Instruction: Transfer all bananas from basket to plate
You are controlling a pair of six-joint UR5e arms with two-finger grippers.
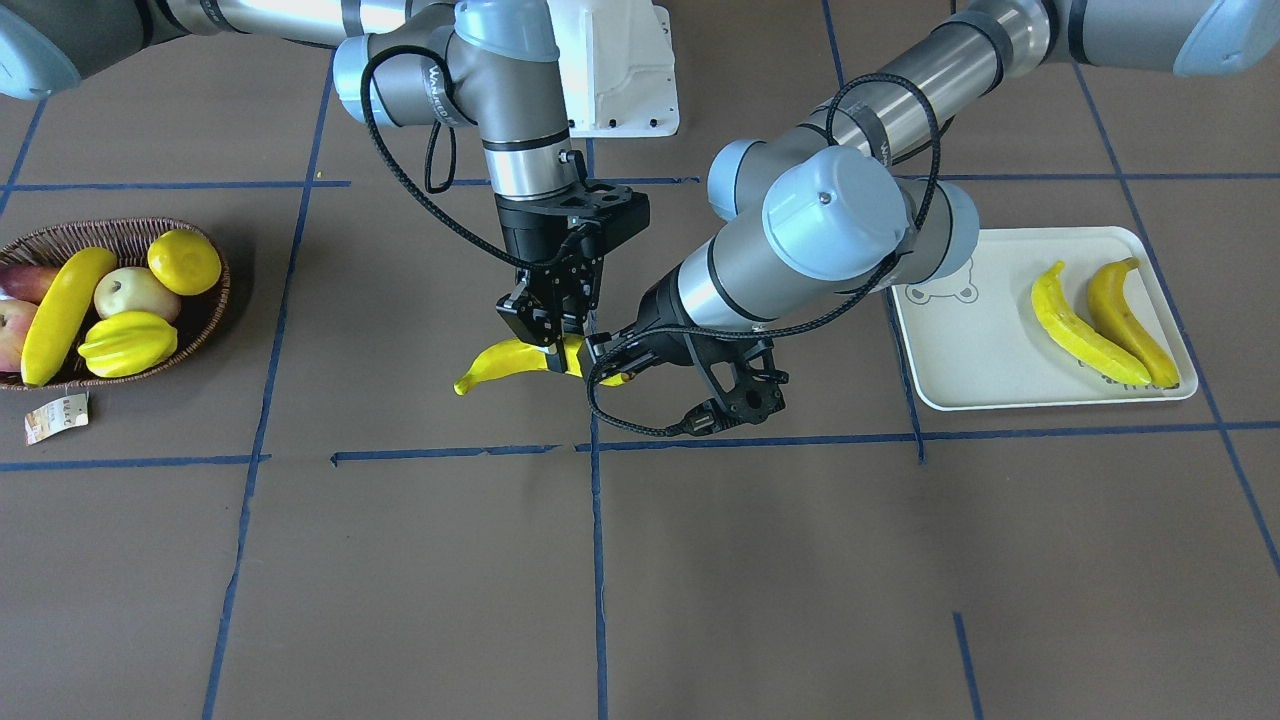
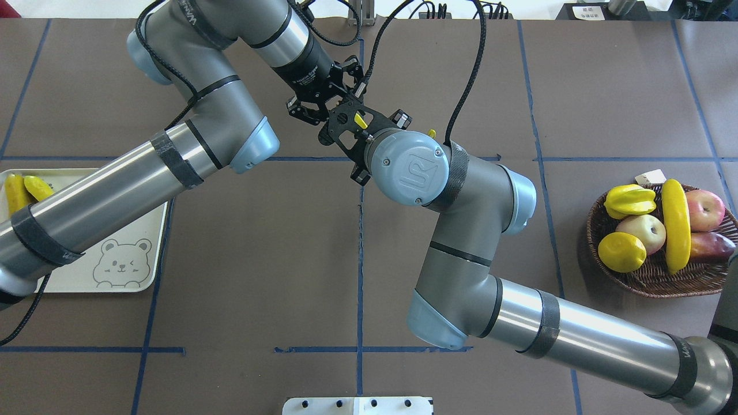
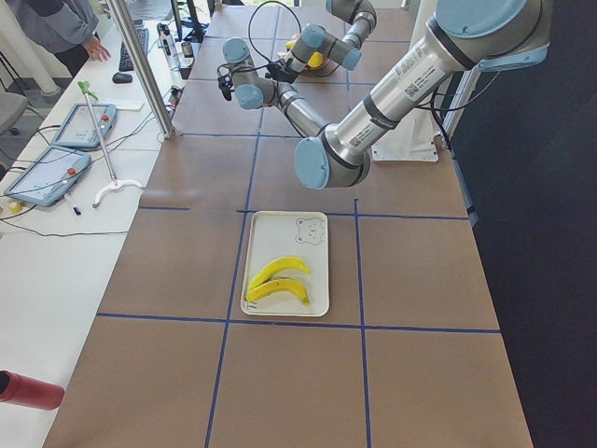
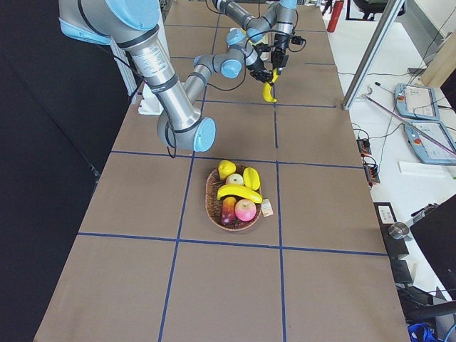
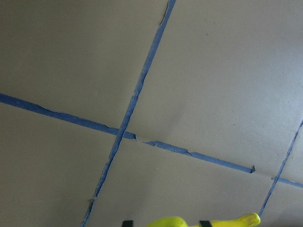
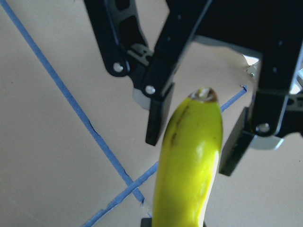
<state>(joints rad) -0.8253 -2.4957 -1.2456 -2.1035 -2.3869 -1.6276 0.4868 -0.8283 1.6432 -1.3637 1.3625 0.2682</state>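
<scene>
Grey-armed right gripper [image 1: 553,355] points down at a slant, clamped on the banana [image 1: 500,358], which lies level, 9-to-3 o'clock from the front, left gripper [image 6: 190,155] spread around its 3 o'clock end.

We see a brown table [image 1: 700,580] marked into squares by blue tape [image 1: 597,560]. At one end a ribbed yellow starfruit [image 1: 128,342], a round yellow fruit [image 1: 184,262] and a pale apple [image 1: 135,292] lie packed together, with a red apple [image 2: 704,210] and a dark-red fruit [image 2: 712,245] beside them. Along the table runs a white bench [image 3: 56,243] carrying a tablet-like pendant [image 3: 47,175]. A red cylinder [image 3: 28,389] lies at its near end, and a person [image 3: 61,28] stands at the far end.
</scene>
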